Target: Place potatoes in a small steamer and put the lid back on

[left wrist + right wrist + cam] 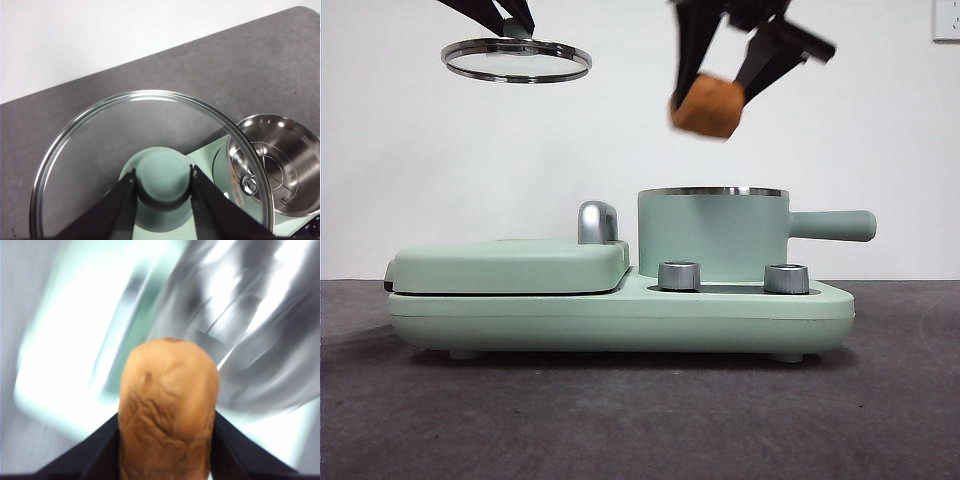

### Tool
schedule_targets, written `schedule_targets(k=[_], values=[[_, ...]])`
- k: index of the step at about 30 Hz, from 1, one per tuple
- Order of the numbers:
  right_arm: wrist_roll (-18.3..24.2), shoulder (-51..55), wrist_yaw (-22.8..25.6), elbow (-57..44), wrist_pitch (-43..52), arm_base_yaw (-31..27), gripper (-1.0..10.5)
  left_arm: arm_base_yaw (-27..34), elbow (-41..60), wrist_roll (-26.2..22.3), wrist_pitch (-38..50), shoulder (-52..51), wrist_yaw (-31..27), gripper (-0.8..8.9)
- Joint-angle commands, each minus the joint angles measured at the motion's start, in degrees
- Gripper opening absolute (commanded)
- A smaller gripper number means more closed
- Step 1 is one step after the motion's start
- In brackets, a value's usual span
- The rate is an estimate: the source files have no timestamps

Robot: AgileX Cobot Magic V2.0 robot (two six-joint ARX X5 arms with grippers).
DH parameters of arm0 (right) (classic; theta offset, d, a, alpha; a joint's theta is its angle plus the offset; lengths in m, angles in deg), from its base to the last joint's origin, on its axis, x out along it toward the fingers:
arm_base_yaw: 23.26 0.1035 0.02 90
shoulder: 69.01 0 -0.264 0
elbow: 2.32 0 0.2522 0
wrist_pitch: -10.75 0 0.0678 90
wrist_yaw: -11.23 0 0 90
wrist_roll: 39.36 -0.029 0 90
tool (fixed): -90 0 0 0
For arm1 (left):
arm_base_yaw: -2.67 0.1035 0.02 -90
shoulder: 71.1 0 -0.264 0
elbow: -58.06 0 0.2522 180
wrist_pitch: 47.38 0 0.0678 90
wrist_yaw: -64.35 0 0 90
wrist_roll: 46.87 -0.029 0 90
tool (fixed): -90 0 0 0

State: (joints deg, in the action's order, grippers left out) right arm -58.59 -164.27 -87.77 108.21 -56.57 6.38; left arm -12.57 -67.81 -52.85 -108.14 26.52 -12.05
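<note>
a plain white wall (410,150) stands behind a dark grey, slightly speckled table (620,420). a white socket plate (947,20) sits high on the wall. the light is even.

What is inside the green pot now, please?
The pot holds only a steel steaming rack; no food yet. The lid's rim only overlaps its near edge in the left wrist view. The potato hangs above, in the right gripper.

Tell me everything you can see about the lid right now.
The lid is a round clear glass disc with a shiny steel rim and a small mint-green knob on top. The left end effector is shut on the knob and holds the lid level in the air, high above the flat griddle cover, off to the side of the open pot. Nothing else touches it.
</note>
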Motion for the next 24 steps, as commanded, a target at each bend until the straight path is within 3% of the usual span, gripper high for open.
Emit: schedule_targets(k=[1,13,24], values=[[2.84,-4.00,-0.04,6.23,-1.16,-2.89,1.2,-0.13,-1.84,-0.42,1.51,0.57,0.28,0.17],[9.42,-20.76,1.18,22.82,-7.37,-6.32,1.2,-0.74,-1.84,-0.42,1.40,0.68,0.35,0.17],[11.76,-27.02,1.62,23.45,-12.02,-6.32,1.2,-0.74,-1.84,-0.44,1.55,0.79,0.35,0.17]])
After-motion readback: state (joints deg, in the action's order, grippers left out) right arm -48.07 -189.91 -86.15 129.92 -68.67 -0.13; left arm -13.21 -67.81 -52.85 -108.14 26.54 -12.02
